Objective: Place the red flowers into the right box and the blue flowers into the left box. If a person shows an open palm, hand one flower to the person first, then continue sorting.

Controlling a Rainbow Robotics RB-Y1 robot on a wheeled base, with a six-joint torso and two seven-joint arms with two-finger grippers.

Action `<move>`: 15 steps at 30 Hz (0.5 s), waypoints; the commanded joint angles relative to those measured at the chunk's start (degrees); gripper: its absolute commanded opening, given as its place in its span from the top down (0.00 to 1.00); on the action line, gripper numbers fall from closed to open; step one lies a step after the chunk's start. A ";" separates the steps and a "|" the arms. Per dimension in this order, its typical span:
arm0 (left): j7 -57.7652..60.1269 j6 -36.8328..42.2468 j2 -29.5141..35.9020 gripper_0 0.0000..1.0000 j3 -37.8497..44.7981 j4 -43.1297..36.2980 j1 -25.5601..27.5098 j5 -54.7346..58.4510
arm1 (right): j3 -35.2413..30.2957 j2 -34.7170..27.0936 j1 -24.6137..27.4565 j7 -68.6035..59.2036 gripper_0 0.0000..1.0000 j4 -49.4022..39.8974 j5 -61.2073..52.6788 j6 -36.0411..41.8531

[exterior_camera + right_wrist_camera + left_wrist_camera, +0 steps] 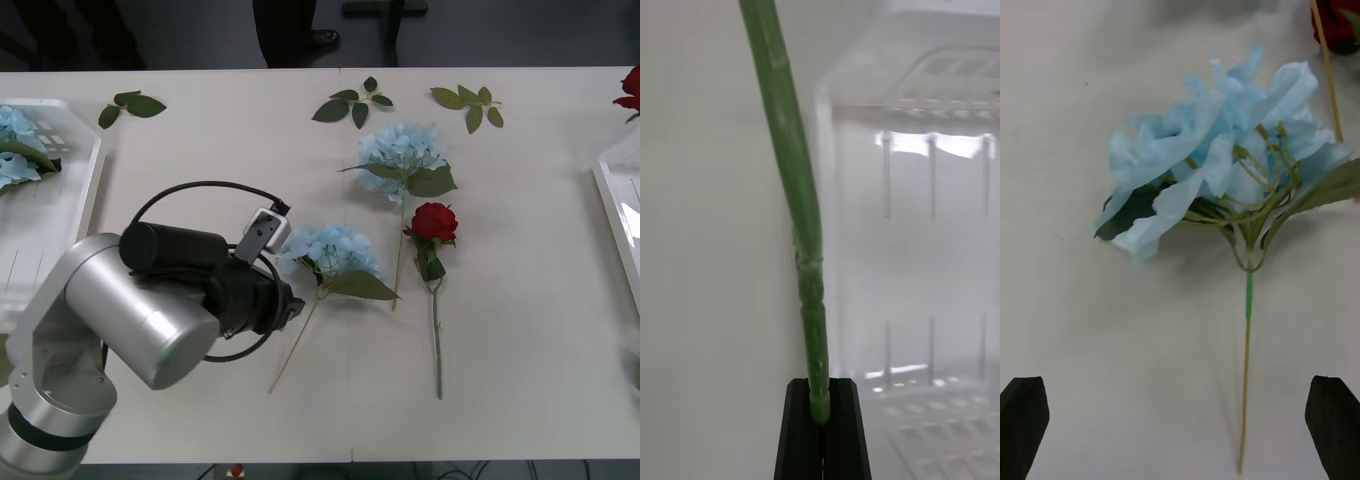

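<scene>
Currently my left gripper (1180,420) hangs with its jaws spread wide, poised over the nearer blue flower (335,250) lying mid-table. From the left wrist view, that flower's (1217,172) thin stem runs straight back toward the gap between the fingers, head pointing away, so I judge the grasp needs only a descent along that axis. My right gripper (820,427) is pressed together on a green stem (801,225), pinching it just beside the rim of the right box (932,225). I cannot see its head. A second blue flower (400,150) and a red flower (434,222) lie to the right, well apart from the left box (85,190), which already holds blue blooms. I find no legible writing or labels.
</scene>
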 commanded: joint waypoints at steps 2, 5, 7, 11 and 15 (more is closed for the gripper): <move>0.88 -1.72 -4.90 0.00 -5.61 2.64 -1.82 -10.97 | 0.38 -1.00 -1.21 0.88 1.00 2.34 10.51 -0.25; 1.15 -6.20 -6.49 0.00 -6.93 7.04 -1.91 -12.99 | 0.20 -1.17 -1.65 0.61 1.00 5.24 14.20 -1.22; 1.06 -9.37 -7.45 0.00 -7.72 9.94 -2.26 -14.48 | -0.06 -1.35 -1.91 0.53 1.00 7.09 16.14 -2.10; 0.97 -14.73 -9.65 0.00 -8.95 17.41 -4.46 -16.68 | -0.06 -1.52 -3.93 0.79 1.00 12.80 19.83 -4.38; 1.06 -18.51 -11.23 0.02 -10.00 22.86 -5.69 -18.35 | 0.91 -1.52 -6.48 1.23 1.00 19.92 19.91 -8.86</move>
